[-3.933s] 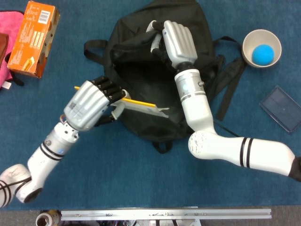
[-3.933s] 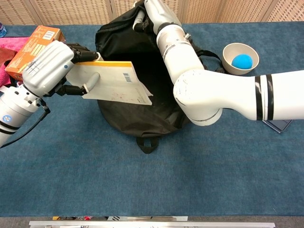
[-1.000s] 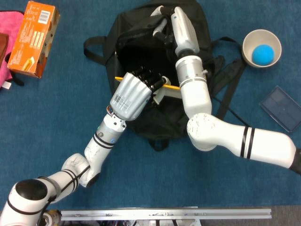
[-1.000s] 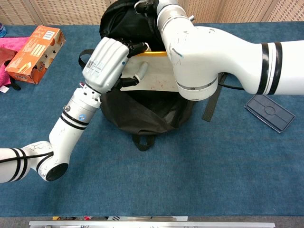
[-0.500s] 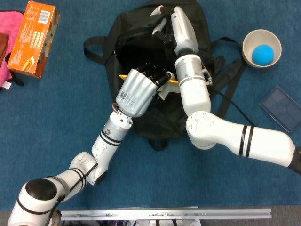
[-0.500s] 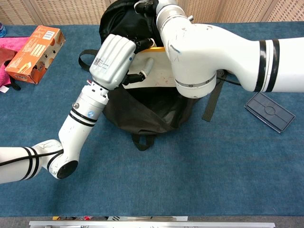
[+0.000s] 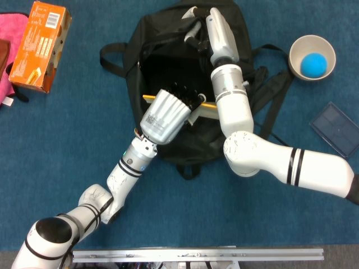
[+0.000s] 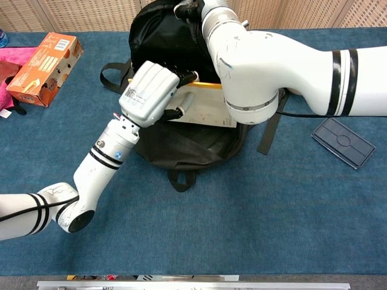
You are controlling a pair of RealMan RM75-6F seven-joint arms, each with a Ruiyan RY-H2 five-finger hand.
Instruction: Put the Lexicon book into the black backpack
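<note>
The black backpack (image 7: pixel 168 50) (image 8: pixel 187 142) lies open in the middle of the blue table. My left hand (image 7: pixel 165 115) (image 8: pixel 151 93) grips the Lexicon book (image 7: pixel 150 97) (image 8: pixel 205 112), a thin white book with a yellow edge, over the bag's mouth. Most of the book is hidden behind my hand and the right arm. My right hand (image 7: pixel 208 25) (image 8: pixel 192 7) holds the bag's top rim (image 7: pixel 190 28) at the far side, keeping the mouth apart.
An orange box (image 7: pixel 39 45) (image 8: pixel 45 57) and pink cloth (image 7: pixel 11 39) lie at the far left. A white bowl (image 7: pixel 312 56) with a blue ball (image 7: pixel 313 64) sits far right, and a dark blue flat lid (image 7: pixel 335 129) (image 8: pixel 341 142) lies below it.
My left hand has carried the book from left of the bag to over its open mouth and lowered it a little. The right hand has kept its hold on the rim.
</note>
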